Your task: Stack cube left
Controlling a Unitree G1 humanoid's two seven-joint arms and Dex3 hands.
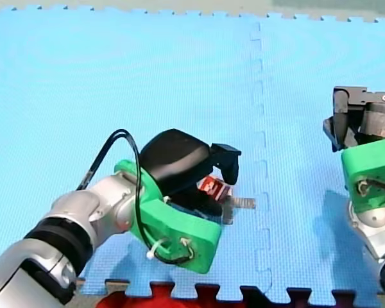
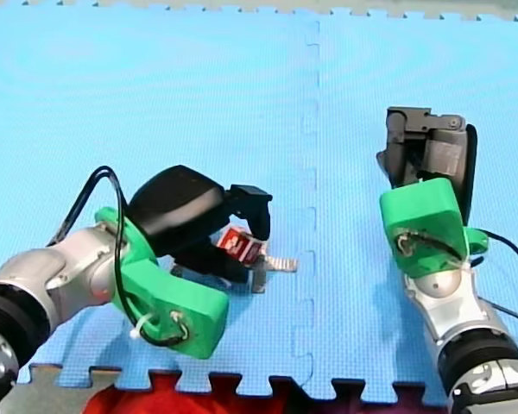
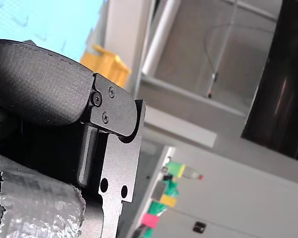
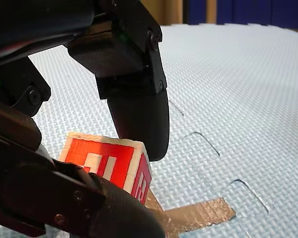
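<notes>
A red cube with a white pattern sits tilted between the fingers of my left hand, low over the blue foam mat near its front middle. The second wrist view shows the same cube with one black finger pressed on its far side and another in front of it. I cannot tell whether the cube touches the mat. My right hand is held up at the right side of the mat and holds nothing.
A strip of silver tape lies on the mat just right of the cube, beside the jigsaw seam. Red cloth shows past the mat's front edge.
</notes>
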